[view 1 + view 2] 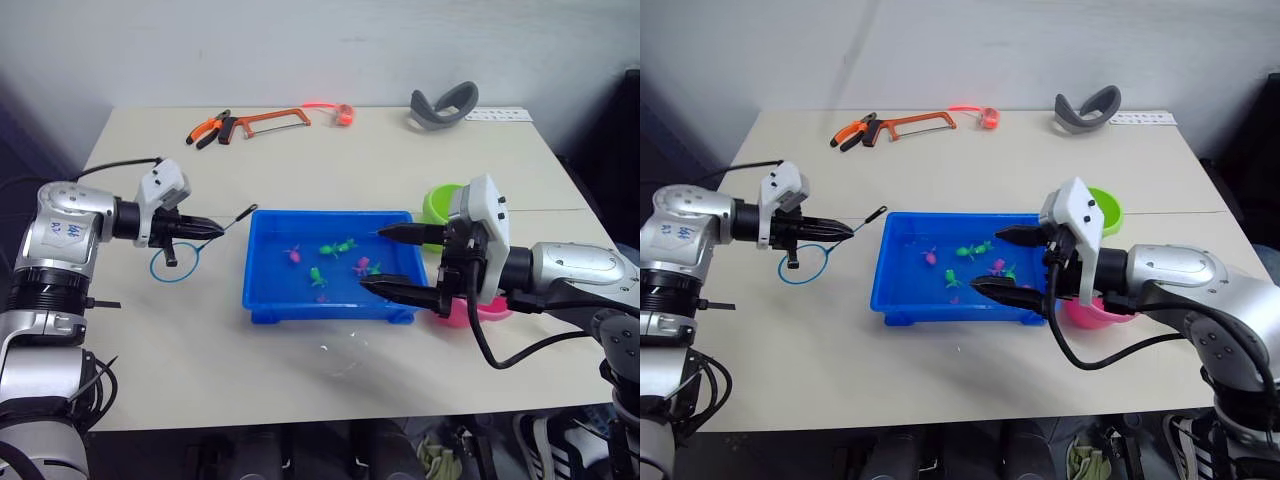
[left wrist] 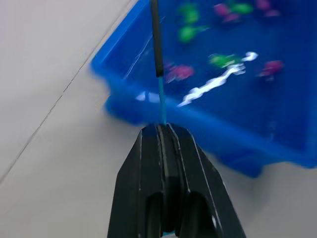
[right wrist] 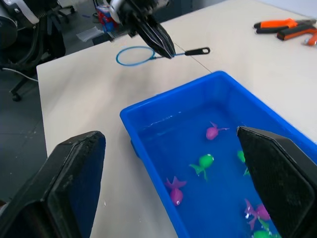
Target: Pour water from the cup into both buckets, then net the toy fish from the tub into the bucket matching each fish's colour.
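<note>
The blue tub (image 1: 252,268) sits mid-table holding water and several toy fish, among them a pink one (image 1: 293,254) and a green one (image 1: 335,247). My left gripper (image 1: 213,228) is shut on the thin handle of the net (image 1: 175,263), just left of the tub; the blue hoop hangs near the table. My right gripper (image 1: 400,262) stands open over the tub's right end, nothing between its fingers. The green bucket (image 1: 438,204) and pink bucket (image 1: 482,311) stand right of the tub, partly behind that arm. A faint clear form before the tub may be the cup (image 1: 343,355).
An orange hacksaw (image 1: 268,121), orange-handled pliers (image 1: 208,130), a small orange-red loop (image 1: 341,113), a grey curved band (image 1: 443,104) and a white paper strip (image 1: 497,115) lie along the table's far edge. In the right wrist view, chairs stand beyond the table's left edge.
</note>
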Motion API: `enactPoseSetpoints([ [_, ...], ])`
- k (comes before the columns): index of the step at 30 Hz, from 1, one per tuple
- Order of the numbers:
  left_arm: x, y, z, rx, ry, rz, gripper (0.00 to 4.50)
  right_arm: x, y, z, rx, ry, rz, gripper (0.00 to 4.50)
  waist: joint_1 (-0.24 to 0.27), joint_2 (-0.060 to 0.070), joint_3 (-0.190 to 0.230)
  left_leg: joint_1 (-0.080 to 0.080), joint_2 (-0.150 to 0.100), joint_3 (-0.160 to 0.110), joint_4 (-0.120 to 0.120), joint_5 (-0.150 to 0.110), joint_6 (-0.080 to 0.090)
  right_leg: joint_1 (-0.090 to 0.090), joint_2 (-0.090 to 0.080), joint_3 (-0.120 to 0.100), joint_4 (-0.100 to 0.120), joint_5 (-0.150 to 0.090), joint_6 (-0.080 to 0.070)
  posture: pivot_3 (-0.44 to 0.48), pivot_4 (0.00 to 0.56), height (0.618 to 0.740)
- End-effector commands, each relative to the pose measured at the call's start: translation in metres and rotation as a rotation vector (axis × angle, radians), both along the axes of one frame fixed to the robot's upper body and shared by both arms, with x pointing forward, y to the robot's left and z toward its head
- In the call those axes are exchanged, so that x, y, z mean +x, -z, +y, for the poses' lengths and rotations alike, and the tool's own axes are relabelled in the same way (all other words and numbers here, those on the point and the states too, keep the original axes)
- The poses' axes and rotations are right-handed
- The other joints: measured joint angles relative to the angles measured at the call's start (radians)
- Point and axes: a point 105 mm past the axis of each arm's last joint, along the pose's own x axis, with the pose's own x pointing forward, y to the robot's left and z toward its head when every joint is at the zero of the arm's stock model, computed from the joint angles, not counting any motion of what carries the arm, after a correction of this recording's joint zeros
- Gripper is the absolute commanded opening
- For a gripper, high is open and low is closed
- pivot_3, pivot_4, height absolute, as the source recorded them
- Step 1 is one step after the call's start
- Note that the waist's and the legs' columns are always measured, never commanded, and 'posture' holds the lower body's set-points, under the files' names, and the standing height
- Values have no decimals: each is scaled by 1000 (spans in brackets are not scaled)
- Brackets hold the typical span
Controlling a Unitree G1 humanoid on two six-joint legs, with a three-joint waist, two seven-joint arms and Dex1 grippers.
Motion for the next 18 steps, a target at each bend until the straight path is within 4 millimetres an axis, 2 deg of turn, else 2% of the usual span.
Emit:
enactPoseSetpoints([
  [1, -50, -30, -67, 75, 523, -52, 42, -4, -11, -3, -10, -26, -5, 4500, -6, 0, 0, 1, 0, 3, 0, -1, 1, 0, 0, 0, -1, 0, 0, 0, 150, 740],
  [6, -65, -34, -112, 88, 732, -56, 42, -4, -10, 1, -49, -63, 5, 4500, -3, 0, 0, 2, 2, 3, 0, 0, 0, 0, 2, 1, -1, 0, 0, 0, 150, 740],
  [10, -70, -33, -137, 94, 836, -82, 42, 2, 0, 15, -94, -89, 30, 4500, 2, 0, 0, 2, 2, 3, 2, 0, 1, 0, 1, 2, -3, 1, 2, 0, 150, 740],
  [13, -71, -29, -147, 104, 874, -92, 42, 9, 9, 24, -123, -86, 41, 4500, -4, 1, 0, 2, 2, 3, 2, 0, 1, 0, 1, 2, -2, 1, 2, 0, 150, 740],
  [14, -70, -28, -150, 101, 877, -92, 0, 9, 11, 26, -136, -93, 45, 3981, -4, 1, 0, 2, 2, 4, 2, 0, 1, 0, 2, 2, -2, 1, 2, 0, 150, 740],
  [15, -70, -27, -152, 99, 882, -92, 0, 10, 13, 27, -148, -100, 46, 3685, -3, 1, 0, 2, 2, 4, 1, 0, 1, 0, 2, 2, 0, 1, 2, 0, 150, 740],
  [18, -73, -23, -155, 94, 906, -83, 0, 11, 15, 31, -164, -112, 41, 2397, -2, 1, 1, 2, 2, 4, 1, 0, 1, 0, 2, 2, 0, 1, 2, 0, 150, 740],
])
